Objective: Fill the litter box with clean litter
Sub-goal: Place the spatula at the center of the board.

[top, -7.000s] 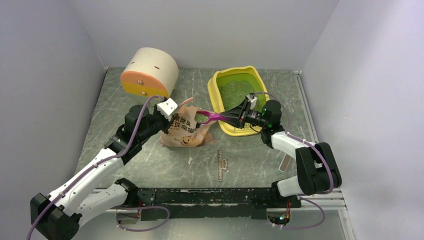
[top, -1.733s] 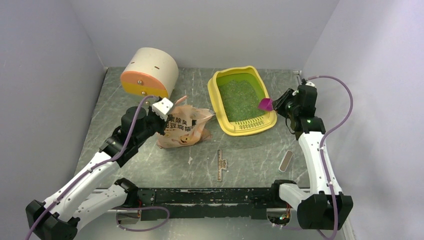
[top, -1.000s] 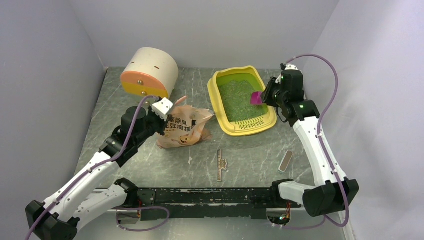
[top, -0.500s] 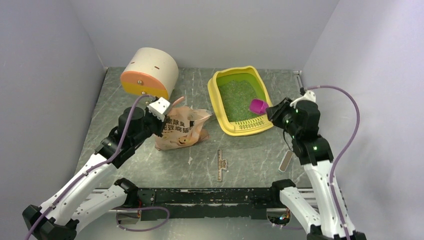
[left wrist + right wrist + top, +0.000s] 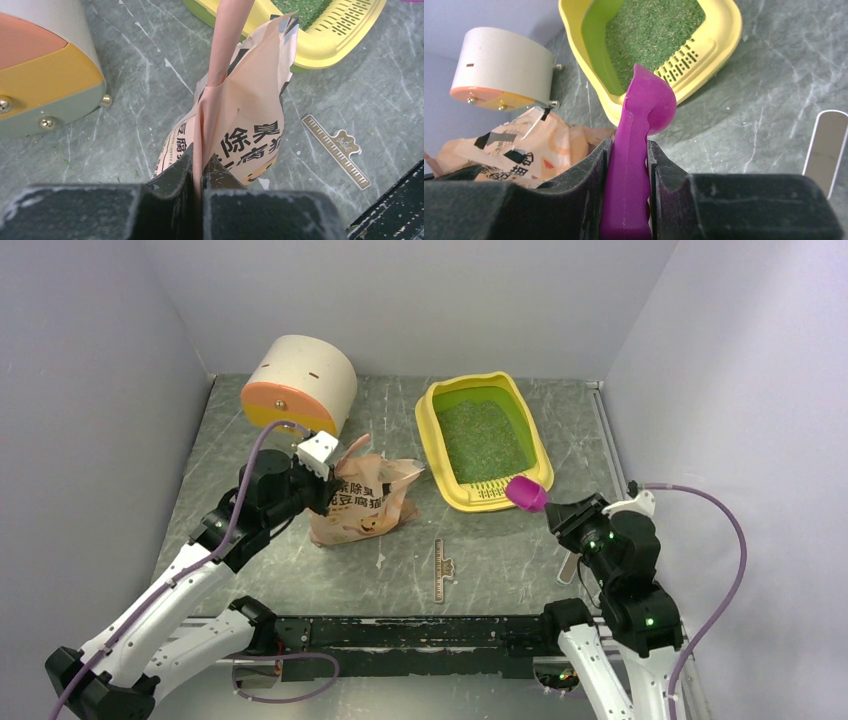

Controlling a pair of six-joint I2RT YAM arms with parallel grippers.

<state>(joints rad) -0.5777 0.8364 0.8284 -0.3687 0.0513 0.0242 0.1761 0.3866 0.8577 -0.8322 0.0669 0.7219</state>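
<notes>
The yellow litter box point(image 5: 433, 445) stands at the back right of the table, and a layer of clean litter point(image 5: 486, 439) covers its lime-green pan. My right gripper point(image 5: 560, 512) hovers just in front of the box's near right corner, shut on the handle of a magenta scoop point(image 5: 527, 493). In the right wrist view the scoop point(image 5: 646, 102) points at the litter box point(image 5: 726, 35) and its litter point(image 5: 649, 30); my right gripper point(image 5: 628, 147) pinches the handle. My left gripper point(image 5: 318, 480) is shut on the upper edge of the pink bag point(image 5: 370, 502), which stands upright; the left gripper point(image 5: 198, 165) clamps a fold of the bag point(image 5: 250, 115).
A cream-and-orange cylindrical container point(image 5: 298, 385) lies at the back left, close behind the bag. A small brass ruler-like strip point(image 5: 439, 570) lies mid-table near the front. A flat grey stick point(image 5: 572, 562) lies under my right arm. Grey walls close in three sides.
My right arm has drawn back from over the litter box toward the near right, carrying the scoop past the box's front edge. The left gripper keeps its hold on the bag, shifted slightly.
</notes>
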